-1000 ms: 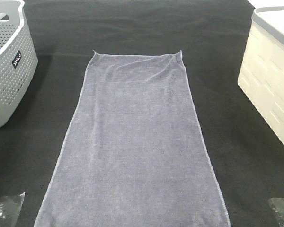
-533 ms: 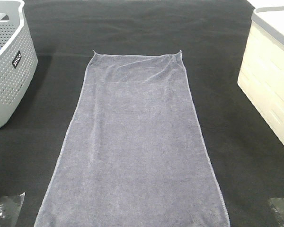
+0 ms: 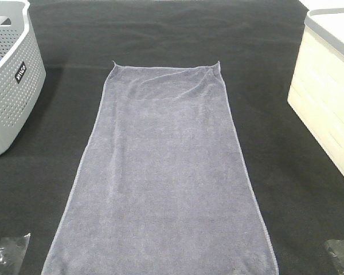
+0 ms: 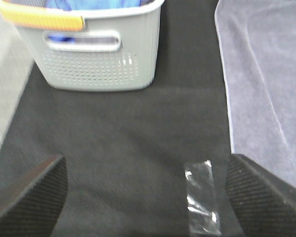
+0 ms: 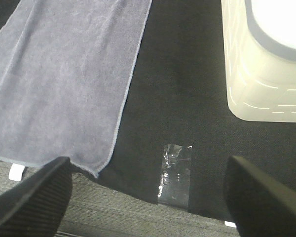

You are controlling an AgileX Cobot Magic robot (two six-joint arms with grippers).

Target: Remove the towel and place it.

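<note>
Exterior high view. Long, narrow greyish-lavender terry towel (image 3: 163, 172) with a thin lighter stitched hem: spread flat down the middle of the black fabric desk covering (image 3: 275, 114), its near end running off at the desk's near edge, its far end well short of the far edge; slight creases near its far right corner. Pale grey perforated plastic basket (image 3: 8, 86) with a small black label: far left corner of the desk, apart from the towel. Cream ribbed plastic bin (image 3: 327, 97) with a grey-rimmed white lid: right edge of the desk, apart from the towel. Two strips of clear tape, one at the near left corner (image 3: 8, 252), one at the near right corner (image 3: 341, 252).

Left wrist view. Left gripper (image 4: 148, 197): two black ribbed fingers (image 4: 32, 197) spread wide, nothing between them but bare covering and a tape strip. Basket ahead, with an orange handle and blue contents; towel edge to one side.

Right wrist view. Right gripper (image 5: 148, 197): black fingers (image 5: 29, 197) wide apart, holding nothing. Towel's near right corner, tape strip and cream bin in sight.
</note>
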